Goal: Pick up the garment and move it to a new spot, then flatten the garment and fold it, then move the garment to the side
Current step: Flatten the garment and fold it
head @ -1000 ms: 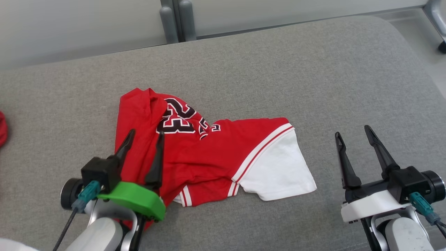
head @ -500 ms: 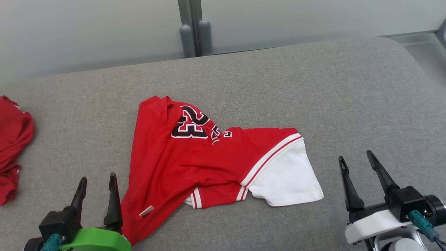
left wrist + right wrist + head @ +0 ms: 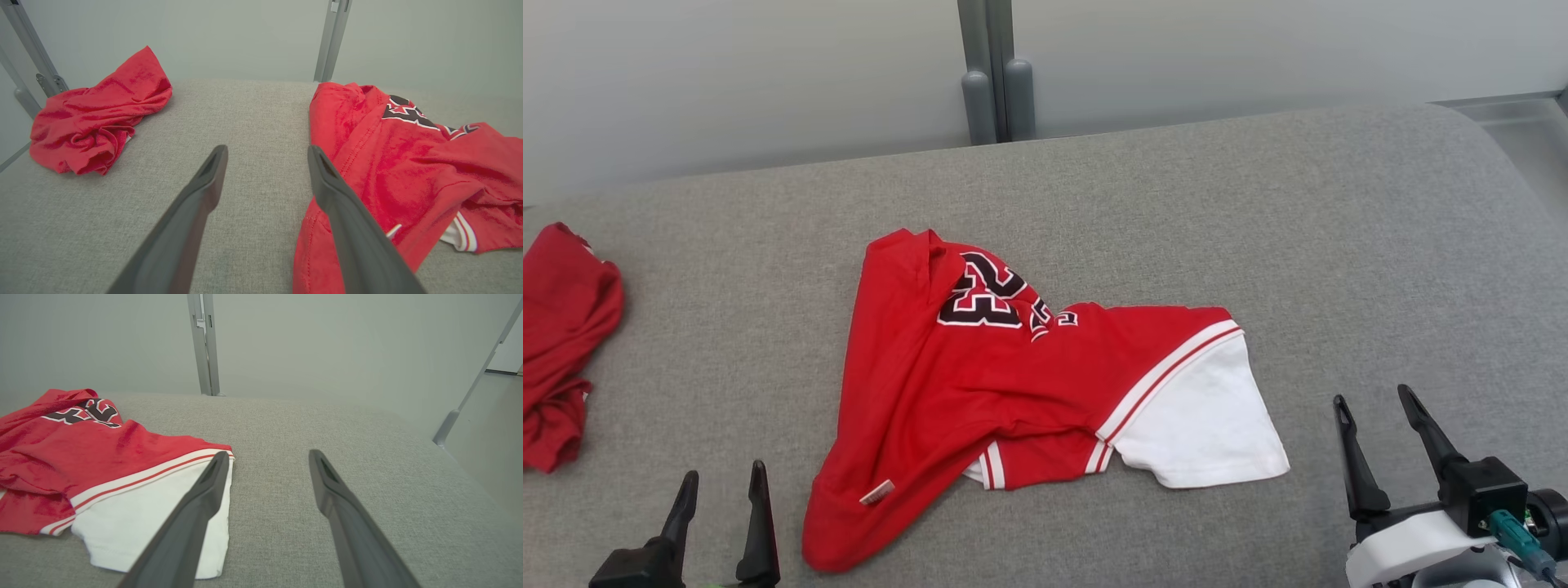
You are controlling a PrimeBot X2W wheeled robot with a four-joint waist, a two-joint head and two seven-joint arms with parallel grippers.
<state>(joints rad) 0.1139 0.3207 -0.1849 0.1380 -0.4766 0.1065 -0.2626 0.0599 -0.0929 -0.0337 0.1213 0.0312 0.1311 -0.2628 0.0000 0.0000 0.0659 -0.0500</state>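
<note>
Two grippers sit nearest, both spread wide, holding nothing: left gripper (image 3: 725, 475) at 7 o'clock, right gripper (image 3: 1373, 397) at 5 o'clock. Past them the shirt (image 3: 980, 384) lies bunched in the middle of the cushion (image 3: 1258, 204). It looks soft, light and floppy; the near red corner (image 3: 829, 539) or white sleeve (image 3: 1201, 420) seems easiest to pinch.

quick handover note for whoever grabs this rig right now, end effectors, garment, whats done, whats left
Left end effector: open, empty, just left of the red jersey's lower corner, not touching it.
Right end effector: open, empty, right of the jersey, apart from it.
Jersey lies rumpled mid grey surface; a second red garment sits bunched at far left.
Done: no flattening or fold to be seen.
Left: flatten, fold, move aside.
</note>
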